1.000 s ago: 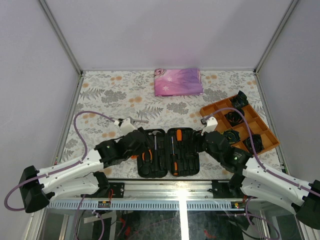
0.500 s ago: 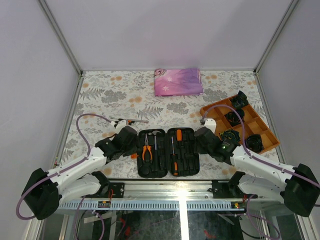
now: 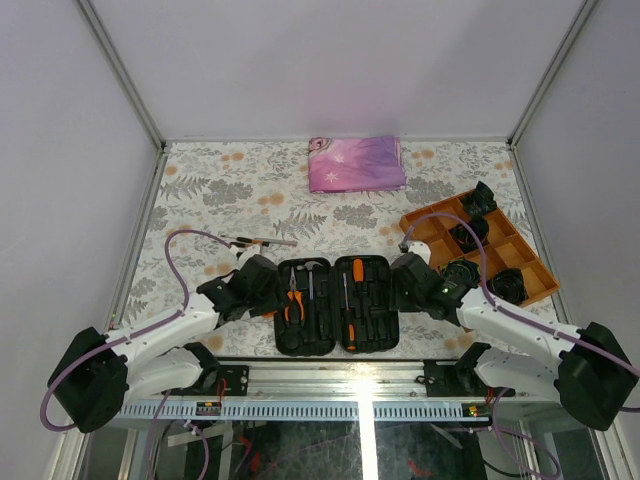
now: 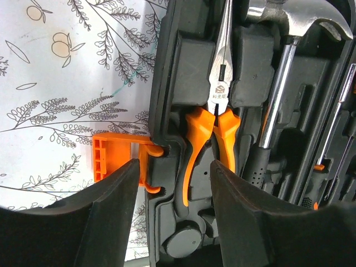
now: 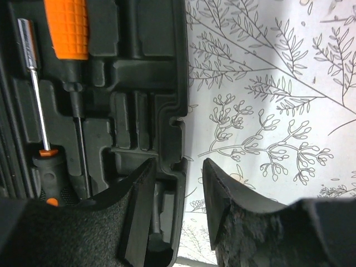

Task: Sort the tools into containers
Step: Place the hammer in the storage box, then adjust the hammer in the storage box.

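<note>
Pliers [image 4: 214,119] and hammer [image 4: 278,105] sit in moulded slots of the case [image 3: 333,303], open flat on the counter [image 3: 220,190]; screwdrivers [image 5: 67,28] lie in its other half. Left hand [image 4: 172,172] and right hand [image 5: 178,167], both released and empty, straddle opposite rims, probably to fold it shut.

Bright, even light; glare on the hammer head [image 4: 295,16]; near fingers [image 4: 83,222] blurred.
</note>
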Controlling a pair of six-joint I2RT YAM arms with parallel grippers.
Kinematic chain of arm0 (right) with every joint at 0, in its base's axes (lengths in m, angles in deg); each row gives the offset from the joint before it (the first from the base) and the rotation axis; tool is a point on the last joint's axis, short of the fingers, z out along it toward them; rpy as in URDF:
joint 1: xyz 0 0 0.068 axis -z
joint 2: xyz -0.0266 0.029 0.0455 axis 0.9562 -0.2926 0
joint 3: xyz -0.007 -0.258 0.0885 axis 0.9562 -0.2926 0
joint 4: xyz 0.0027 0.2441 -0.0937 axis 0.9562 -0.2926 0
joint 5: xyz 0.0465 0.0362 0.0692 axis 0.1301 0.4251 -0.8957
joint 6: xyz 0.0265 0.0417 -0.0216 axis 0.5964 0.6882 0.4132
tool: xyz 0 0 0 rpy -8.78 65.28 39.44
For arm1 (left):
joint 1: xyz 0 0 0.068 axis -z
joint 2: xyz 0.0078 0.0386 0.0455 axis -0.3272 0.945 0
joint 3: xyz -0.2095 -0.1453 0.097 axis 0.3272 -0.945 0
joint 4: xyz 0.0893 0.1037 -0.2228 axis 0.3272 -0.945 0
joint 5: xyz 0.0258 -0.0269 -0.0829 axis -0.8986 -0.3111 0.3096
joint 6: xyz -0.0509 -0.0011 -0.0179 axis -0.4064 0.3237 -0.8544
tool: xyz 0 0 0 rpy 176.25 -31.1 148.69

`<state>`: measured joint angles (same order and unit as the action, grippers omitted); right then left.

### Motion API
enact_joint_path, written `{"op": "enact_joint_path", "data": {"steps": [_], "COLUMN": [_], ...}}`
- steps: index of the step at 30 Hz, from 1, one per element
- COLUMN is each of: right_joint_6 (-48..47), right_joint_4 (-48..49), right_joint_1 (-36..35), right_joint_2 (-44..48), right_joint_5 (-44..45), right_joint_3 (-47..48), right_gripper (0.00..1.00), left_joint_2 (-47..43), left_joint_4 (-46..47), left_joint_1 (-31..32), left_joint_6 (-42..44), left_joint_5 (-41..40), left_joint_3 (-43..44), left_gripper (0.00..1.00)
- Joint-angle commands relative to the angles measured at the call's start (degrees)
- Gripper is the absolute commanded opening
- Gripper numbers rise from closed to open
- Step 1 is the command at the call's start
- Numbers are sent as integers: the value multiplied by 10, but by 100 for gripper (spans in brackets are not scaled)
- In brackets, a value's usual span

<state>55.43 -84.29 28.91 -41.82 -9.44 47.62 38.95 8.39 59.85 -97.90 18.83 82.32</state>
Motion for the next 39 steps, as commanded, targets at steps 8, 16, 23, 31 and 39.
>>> {"op": "enact_joint_path", "data": {"steps": [8, 16, 23, 31, 39], "right_joint_6": [-17, -84, -172, -199, -238], "right_joint_4": [-21, 24, 48, 16, 67], "right_joint_1": [6, 37, 56, 57, 57], "right_joint_2": [-67, -123, -162, -105, 22], "right_joint_5": [32, 54, 59, 104, -19], "right_joint_3": [9, 49, 120, 136, 86], "right_gripper": [38, 35, 46, 60, 68], "left_joint_2": [1, -19, -27, -83, -104], "left_joint_4": [43, 65, 69, -2, -29], "left_joint_1": [-3, 14, 87, 110, 93], "left_joint_6": [3, -25, -69, -104, -77], "left_joint_5": [34, 70, 56, 0, -51], "left_joint_3": [-19, -44, -39, -48, -20], "left_gripper": [47, 41, 41, 47, 55]}}
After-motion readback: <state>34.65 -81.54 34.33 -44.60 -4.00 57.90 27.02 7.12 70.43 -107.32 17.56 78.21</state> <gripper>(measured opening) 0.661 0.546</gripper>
